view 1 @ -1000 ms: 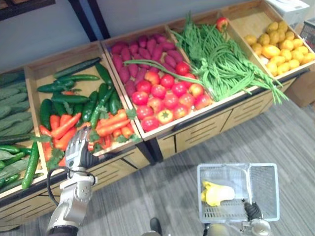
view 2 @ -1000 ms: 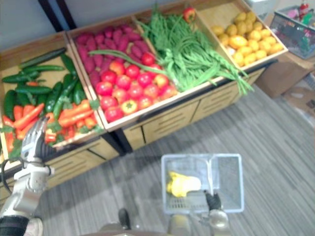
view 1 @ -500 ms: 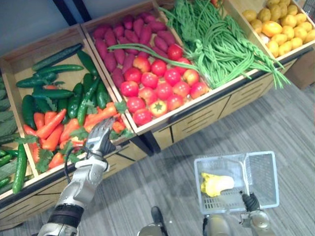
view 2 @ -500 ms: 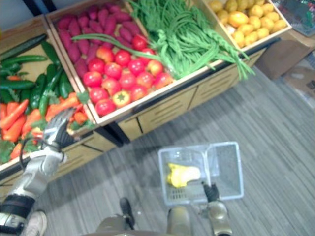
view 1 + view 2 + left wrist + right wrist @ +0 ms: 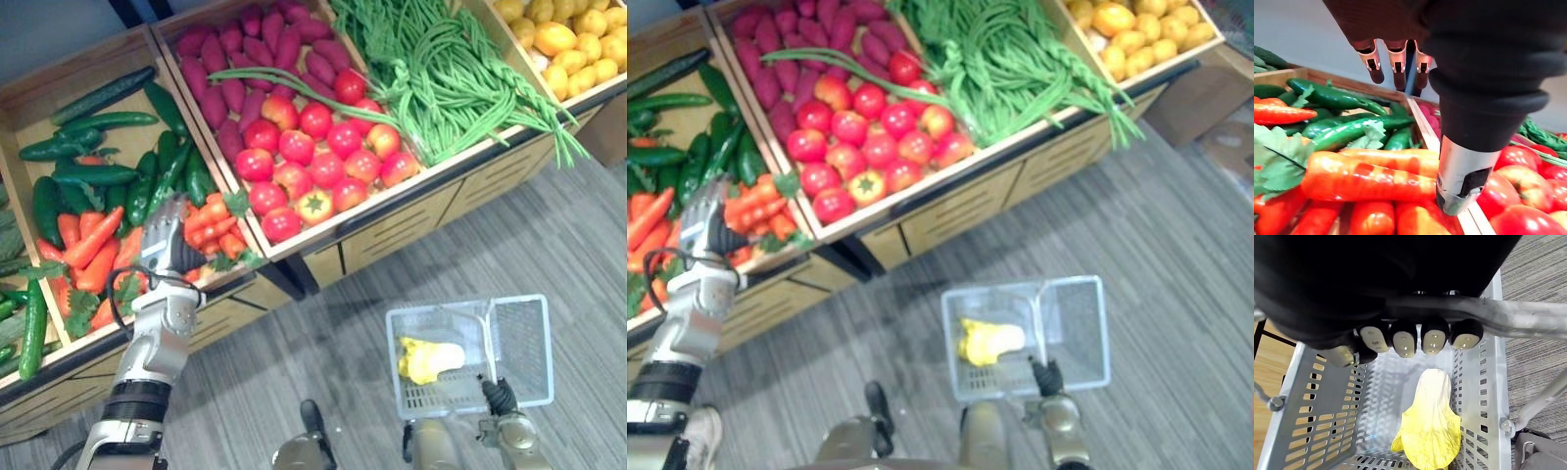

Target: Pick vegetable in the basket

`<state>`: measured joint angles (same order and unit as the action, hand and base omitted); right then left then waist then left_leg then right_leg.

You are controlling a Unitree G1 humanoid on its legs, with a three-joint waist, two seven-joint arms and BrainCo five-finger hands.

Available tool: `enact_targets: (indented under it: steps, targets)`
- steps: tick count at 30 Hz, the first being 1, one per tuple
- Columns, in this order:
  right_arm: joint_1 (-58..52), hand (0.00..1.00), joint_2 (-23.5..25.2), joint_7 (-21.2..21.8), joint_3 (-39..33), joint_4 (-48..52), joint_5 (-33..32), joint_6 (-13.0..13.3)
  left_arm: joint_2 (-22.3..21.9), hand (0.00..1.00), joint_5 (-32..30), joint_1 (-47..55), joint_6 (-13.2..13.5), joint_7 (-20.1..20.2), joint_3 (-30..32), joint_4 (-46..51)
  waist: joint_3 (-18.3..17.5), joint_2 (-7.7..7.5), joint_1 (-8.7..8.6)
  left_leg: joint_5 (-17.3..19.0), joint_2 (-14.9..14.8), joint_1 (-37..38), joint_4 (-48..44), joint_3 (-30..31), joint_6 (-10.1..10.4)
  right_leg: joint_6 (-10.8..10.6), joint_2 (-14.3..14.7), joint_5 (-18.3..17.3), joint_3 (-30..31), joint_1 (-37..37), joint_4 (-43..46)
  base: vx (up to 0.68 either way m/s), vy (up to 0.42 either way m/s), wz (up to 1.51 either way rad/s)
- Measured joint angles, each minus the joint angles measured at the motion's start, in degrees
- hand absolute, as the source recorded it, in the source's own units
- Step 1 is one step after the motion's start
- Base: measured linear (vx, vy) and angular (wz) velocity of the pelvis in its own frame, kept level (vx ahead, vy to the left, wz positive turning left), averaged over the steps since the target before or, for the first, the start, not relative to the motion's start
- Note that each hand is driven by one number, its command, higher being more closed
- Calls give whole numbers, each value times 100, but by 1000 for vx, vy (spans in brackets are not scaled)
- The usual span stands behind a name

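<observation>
- The right hand [image 5: 1422,340] is nearest the robot, fingers curled round the basket [image 5: 519,343] by its grey handle [image 5: 1528,325]. It should hold the basket level and open side up, so a drop has a clear target.
- Inside the basket lies one yellow vegetable [image 5: 426,360], against the side towards the robot's left. The half on the other side of the handle is bare mesh, which looks like the better landing spot.
- Well apart from the basket, beyond it and to the robot's left, the left hand [image 5: 165,237] hangs just above the carrots [image 5: 211,223]. Its fingers [image 5: 1398,63] are straight with the thumb spread away, and it holds nothing.
- The step in hand looks like a grasp on a carrot. The topmost one [image 5: 1366,181] lies crosswise under the palm, so lower straight down and close around its middle. Leaves and neighbouring carrots crowd it, and a grip near either end could let it slip.
- Keep the thumb clear of the wooden divider [image 5: 1425,125] beside the tomatoes [image 5: 313,166].
- Farther from the basket than the carrots lie the cucumbers [image 5: 88,176], which need not be touched.
</observation>
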<state>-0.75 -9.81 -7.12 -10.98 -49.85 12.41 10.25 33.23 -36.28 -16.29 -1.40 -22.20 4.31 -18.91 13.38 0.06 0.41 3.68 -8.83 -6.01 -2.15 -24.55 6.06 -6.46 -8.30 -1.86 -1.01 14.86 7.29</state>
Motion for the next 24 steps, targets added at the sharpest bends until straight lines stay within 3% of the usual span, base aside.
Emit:
enact_targets:
  steps: [9, 24]
  targets:
    - [40, 100, 34, 13, -78, -29, 0, -13, 0, 0, -38, -15, -294, -1, 524, -4, 28, -31, 89, -6, 22, -138, -1, 88, -2, -10, 2, 6, -48, 87, -1, -2, -7, 4]
    - [251, 100, 30, 25, -53, -35, 10, -23, 89, 0, -53, -462, -312, 94, 520, -139, 263, -156, 140, -113, 102, -474, 8, 341, -42, 41, -75, 152, -198, 253, -52, 5, -2, 9]
